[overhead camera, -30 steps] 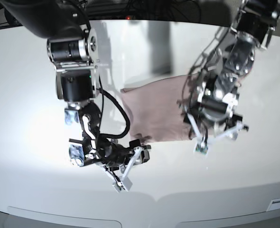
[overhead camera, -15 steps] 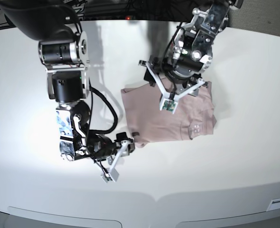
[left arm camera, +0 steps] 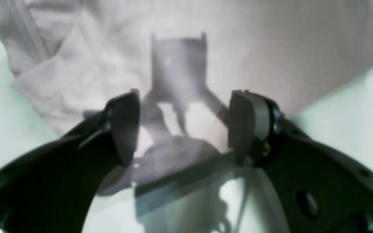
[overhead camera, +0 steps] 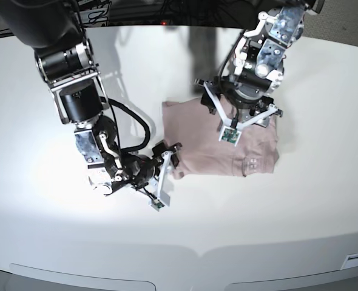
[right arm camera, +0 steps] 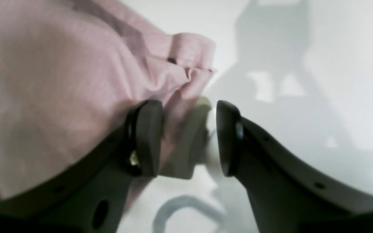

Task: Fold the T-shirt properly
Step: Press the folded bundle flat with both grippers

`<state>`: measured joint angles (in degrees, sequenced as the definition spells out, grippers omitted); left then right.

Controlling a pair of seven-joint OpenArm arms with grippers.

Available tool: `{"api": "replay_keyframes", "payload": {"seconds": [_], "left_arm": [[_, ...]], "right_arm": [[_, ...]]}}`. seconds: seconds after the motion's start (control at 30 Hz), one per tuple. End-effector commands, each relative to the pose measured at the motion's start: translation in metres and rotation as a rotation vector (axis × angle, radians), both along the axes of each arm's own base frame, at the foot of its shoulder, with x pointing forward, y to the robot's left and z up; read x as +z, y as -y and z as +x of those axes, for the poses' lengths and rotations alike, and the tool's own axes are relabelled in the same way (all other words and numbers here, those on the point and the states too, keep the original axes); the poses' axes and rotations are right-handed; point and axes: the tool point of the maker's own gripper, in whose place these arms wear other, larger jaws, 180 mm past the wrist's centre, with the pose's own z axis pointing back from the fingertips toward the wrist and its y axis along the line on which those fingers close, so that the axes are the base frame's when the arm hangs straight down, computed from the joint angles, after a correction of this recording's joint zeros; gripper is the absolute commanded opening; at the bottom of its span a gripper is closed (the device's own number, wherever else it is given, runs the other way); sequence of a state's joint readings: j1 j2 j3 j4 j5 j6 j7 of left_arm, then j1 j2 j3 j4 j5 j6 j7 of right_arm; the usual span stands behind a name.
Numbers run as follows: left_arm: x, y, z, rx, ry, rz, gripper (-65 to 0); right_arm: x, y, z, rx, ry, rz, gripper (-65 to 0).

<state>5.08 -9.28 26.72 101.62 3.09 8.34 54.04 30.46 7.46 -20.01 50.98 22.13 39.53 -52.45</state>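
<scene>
— Where's the T-shirt (overhead camera: 215,145) sitting?

— Flat on the white table (overhead camera: 300,200), folded into a rough rectangle, a little toward the far side of the table's middle. It is dusty pink, with a small mark near the corner nearest the left arm's side.

— And the left gripper (left arm camera: 183,126)?

— Above the T-shirt's far half, pointing down at it. In the left wrist view the two jaws stand wide apart with nothing between them; only the cloth and the gripper's own shadow show in the gap. The tips do not touch the cloth.

— The right gripper (right arm camera: 186,139)?

— Low at the T-shirt's near corner on the right arm's side. In the right wrist view the jaws are parted about halfway. One finger (right arm camera: 146,139) is above the bunched edge of the cloth, which rises in a small fold just beyond it; the other finger (right arm camera: 228,139) is over bare table, beside the T-shirt. A little cloth edge shows in the gap, but the jaws are not pinched on it — no grip.

— Anything else near the T-shirt?

— Only the two arms' shadows on the table.
</scene>
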Motion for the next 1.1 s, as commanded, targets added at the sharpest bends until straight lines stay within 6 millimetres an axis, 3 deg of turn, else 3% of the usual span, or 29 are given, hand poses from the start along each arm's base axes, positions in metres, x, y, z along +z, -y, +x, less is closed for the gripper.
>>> {"api": "replay_keyframes", "payload": {"seconds": [0.0,0.23,0.47,0.6,0.83,1.07], "left_arm": [[0.01,-0.004,0.01,-0.004,0.053,0.009,-22.1],[-0.004,-0.037,0.01,-0.009,0.048,0.124,-22.1],[-0.02,-0.045,0.014,-0.01,0.039,0.153,-22.1],[-0.028,-0.056,0.029,-0.004,0.025,0.192,-22.1],[-0.03,-0.058,0.057,-0.08,0.051,0.23,-22.1],[-0.01,-0.054,0.085,-0.101,0.131,0.221,-22.1]], "right_arm": [[0.005,0.007,0.004,0.02,0.001,-0.038,-37.4],[0.001,0.04,-0.001,-0.004,-0.033,-0.09,-37.4],[-0.004,0.053,-0.03,-0.019,-0.17,-0.047,-37.4],[-0.009,0.058,-0.051,-0.007,-0.23,-0.042,-37.4],[-0.009,0.058,-0.084,0.044,-0.225,-0.034,-37.4],[-0.006,0.038,-0.112,0.098,-0.202,0.016,-37.4]]}}
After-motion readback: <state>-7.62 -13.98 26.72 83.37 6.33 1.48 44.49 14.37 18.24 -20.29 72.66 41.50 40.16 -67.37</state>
